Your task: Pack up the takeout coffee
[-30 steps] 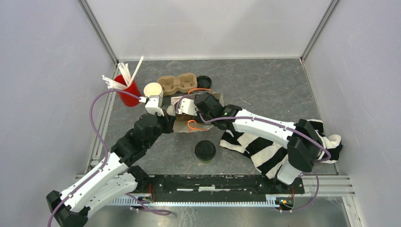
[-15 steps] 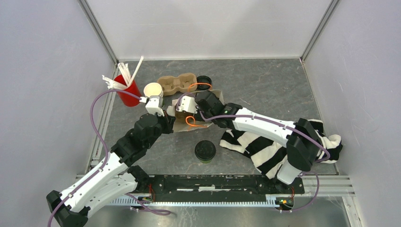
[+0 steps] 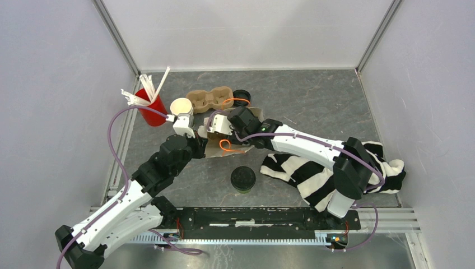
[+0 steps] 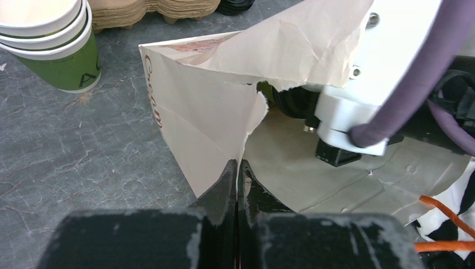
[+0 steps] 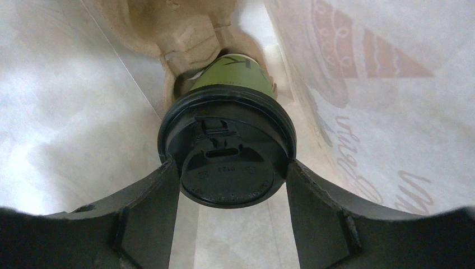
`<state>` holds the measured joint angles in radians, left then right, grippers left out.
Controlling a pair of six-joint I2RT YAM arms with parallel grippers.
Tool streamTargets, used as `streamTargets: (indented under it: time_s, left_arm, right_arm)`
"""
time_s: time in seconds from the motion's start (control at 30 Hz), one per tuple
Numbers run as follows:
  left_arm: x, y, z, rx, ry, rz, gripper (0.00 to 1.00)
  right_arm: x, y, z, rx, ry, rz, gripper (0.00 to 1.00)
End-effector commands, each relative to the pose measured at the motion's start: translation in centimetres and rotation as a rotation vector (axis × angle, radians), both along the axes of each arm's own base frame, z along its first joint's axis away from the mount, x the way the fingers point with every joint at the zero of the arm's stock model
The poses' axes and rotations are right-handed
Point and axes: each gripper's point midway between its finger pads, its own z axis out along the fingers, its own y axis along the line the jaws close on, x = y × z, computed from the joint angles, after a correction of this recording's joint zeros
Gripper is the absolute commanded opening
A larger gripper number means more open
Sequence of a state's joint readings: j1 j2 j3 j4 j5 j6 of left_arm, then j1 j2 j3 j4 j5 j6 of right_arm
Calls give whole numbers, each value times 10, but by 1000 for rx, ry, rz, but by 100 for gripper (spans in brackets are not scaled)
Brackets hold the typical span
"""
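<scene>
The right gripper (image 5: pixel 231 185) is deep inside the paper bag (image 3: pixel 238 147). It holds a lidded cup (image 5: pixel 227 129) by its black lid. One finger (image 5: pixel 148 207) presses the lid at 9 o'clock and the other presses at 3 o'clock, so the jaws are spread wide with the cup between them. The cup lies on its side with the lid facing the camera. Its green body points away toward 12 o'clock, where its far end meets a brown pulp piece (image 5: pixel 185 33) in the bag.

The left gripper (image 4: pixel 238 174) is pressed together on the torn edge of the bag and pinches the paper. Seen from the left wrist, the bag's mouth opens toward 3 o'clock, and the right arm reaches in there.

From above, a second lidded cup (image 3: pixel 243 179) stands on the table (image 3: pixel 313 101) at 6 o'clock from the bag, apart from both grippers. An open cup (image 3: pixel 181 106) with no lid stands at 10 o'clock from the bag, near the left gripper. A pulp carrier (image 3: pixel 210 98) lies at 11 o'clock from the bag, with a loose black lid (image 3: pixel 241 94) just beside it at 3 o'clock. A red cup (image 3: pixel 151 110) with white straws is at 9 o'clock from the open cup. A striped cloth (image 3: pixel 313 179) lies under the right arm.
</scene>
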<state>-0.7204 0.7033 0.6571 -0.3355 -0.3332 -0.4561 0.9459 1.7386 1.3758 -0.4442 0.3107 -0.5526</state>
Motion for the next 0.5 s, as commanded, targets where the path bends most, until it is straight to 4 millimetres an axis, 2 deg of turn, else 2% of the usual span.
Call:
streamTargets:
  time_s: [0.0,0.2,0.3,0.47]
  left_arm:
    - [1,0,16,23,-32,-19,2]
    - [0,1,20,4,0,5,2]
    - [-1,-1,21,-11,31,13,2]
    - [-2,-12,41,-53,66,-10,2]
  right_arm:
    - [7,6,3,31,13,-44,53]
    - [1,0,-5,13,55,-64,53]
    - [-2,-2,-2,7,75,-80,53]
    - [-14,-9,2,-16,148,-103,53]
